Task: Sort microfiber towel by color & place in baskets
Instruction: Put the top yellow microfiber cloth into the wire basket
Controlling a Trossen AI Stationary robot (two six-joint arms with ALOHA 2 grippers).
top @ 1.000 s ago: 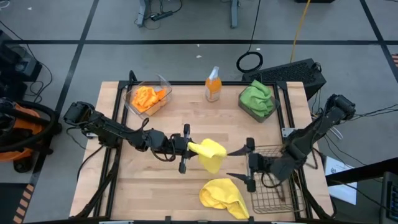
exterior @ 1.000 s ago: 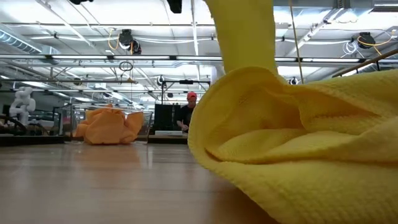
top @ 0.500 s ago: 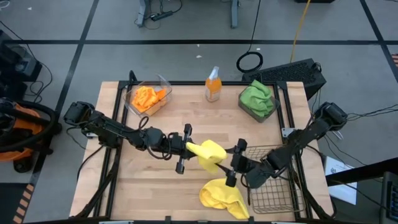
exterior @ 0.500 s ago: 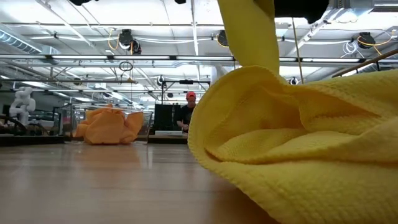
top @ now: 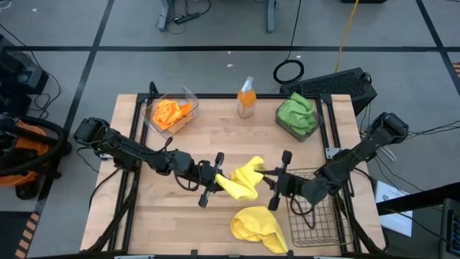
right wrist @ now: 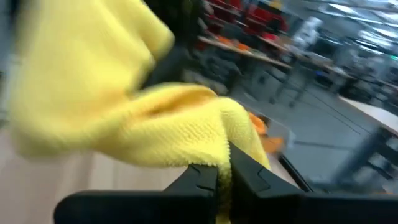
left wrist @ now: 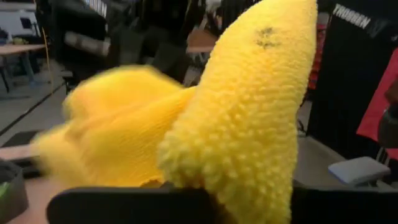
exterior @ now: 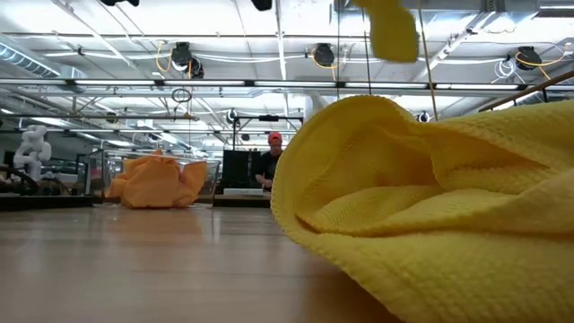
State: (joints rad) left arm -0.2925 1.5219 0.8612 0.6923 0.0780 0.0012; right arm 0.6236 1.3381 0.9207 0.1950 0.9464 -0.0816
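Over the middle of the bench [top: 180,223], both hands grip one yellow towel [top: 244,178] between them, lifted off the wood: the left hand [top: 213,181] is clamped on its 9 o'clock end and the right hand [top: 276,181] pinched tight on its 3 o'clock corner, the fingers [right wrist: 211,177] closed with the cloth squeezed between them. In the left wrist view the same towel [left wrist: 249,106] bulges over that hand's dark jaw. A second yellow towel [top: 257,226] lies crumpled on the bench at 6 o'clock from the held one, filling the near side of the low view [exterior: 430,215]. The wire basket [top: 316,216] sits at the bench's 4 o'clock edge, under the right arm. At 11 o'clock the clear basket [top: 171,114] holds orange cloth [top: 169,111]; at 1 o'clock the dark basket [top: 299,126] holds green cloth [top: 297,111]. Between them, at 12 o'clock, stands an orange spray bottle [top: 246,98]. In the low view a person [exterior: 270,161] stands far behind the bench
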